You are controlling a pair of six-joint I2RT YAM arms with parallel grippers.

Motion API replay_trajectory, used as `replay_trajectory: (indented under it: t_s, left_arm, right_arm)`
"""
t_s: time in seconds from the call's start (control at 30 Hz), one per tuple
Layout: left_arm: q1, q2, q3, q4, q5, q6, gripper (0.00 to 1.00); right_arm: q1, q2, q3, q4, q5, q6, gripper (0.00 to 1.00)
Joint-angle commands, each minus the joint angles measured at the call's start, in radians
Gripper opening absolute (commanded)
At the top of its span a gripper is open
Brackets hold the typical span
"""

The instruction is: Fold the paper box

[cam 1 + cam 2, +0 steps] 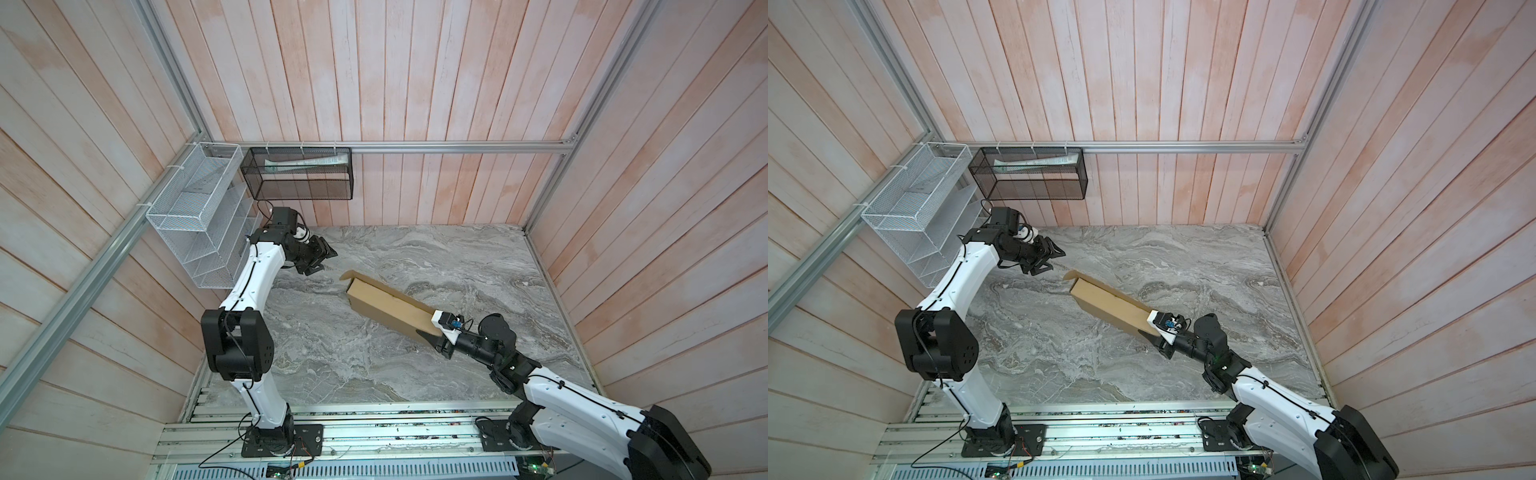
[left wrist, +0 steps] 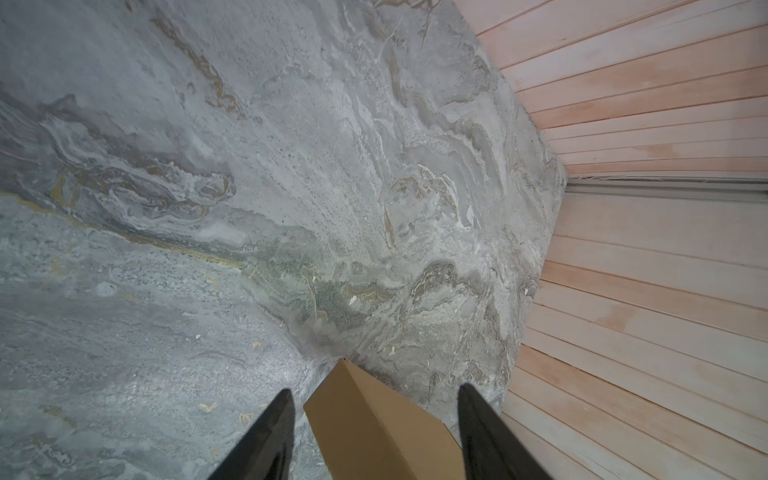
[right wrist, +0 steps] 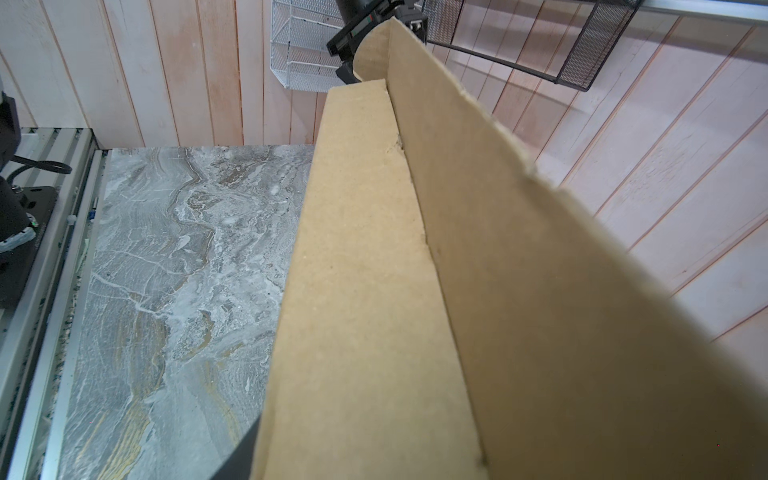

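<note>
**Right gripper clamped on the box end, left gripper open beside the far end**

The right gripper (image 1: pixel 428 327) is clamped on the near end of the paper box (image 1: pixel 388 305). In both top views one black finger (image 1: pixel 1144 333) lies flat against the box's side face. The right wrist view shows only one dark finger (image 3: pixel 239 455), pressed on the outer wall of the box (image 3: pixel 353 291). The other finger is hidden behind the cardboard.

The box is a long, narrow piece of folded tan cardboard. It lies slantwise over the middle of the marble table (image 1: pixel 436 257), with its far end pointing toward the left arm. One long panel (image 3: pixel 519 249) stands higher than the rest. A rounded flap (image 3: pixel 370 54) sticks out at the far end. Whether the underside touches the marble cannot be told.

The left gripper (image 1: pixel 328 261) has its jaws well apart and holds nothing. It hovers near the box's far flap (image 1: pixel 1073 275) but apart from it. In the left wrist view its two black fingers (image 2: pixel 266 440) frame the box's corner (image 2: pixel 374 424), which lies beyond them without contact. From the right wrist view this gripper (image 3: pixel 349 37) shows just past the rounded flap.

Behind the left arm a white wire rack (image 1: pixel 195 216) and a black mesh basket (image 1: pixel 299 178) hang on the plank wall. The basket holds a pale, flat item (image 1: pixel 307 163).
</note>
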Motion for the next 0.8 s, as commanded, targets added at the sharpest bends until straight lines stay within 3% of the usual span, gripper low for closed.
replay_trajectory:
  t_s: [0.0, 0.17, 0.4, 0.77]
  left_arm:
    - [0.0, -0.043, -0.02, 0.06, -0.011, 0.11, 0.62]
    - [0.015, -0.109, -0.06, 0.089, 0.034, 0.204, 0.62]
    - [0.059, -0.267, -0.297, 0.31, 0.214, 0.212, 0.6]
    - [0.063, -0.494, -0.507, 0.422, 0.257, 0.349, 0.59]
  right_arm:
    - [0.005, 0.016, 0.061, -0.029, 0.003, 0.02, 0.37]
    - [0.004, 0.026, 0.085, -0.069, -0.005, 0.03, 0.37]
    - [-0.003, 0.059, 0.115, -0.094, 0.0, 0.042, 0.37]
    - [-0.042, 0.118, 0.151, -0.091, -0.1, 0.054, 0.37]
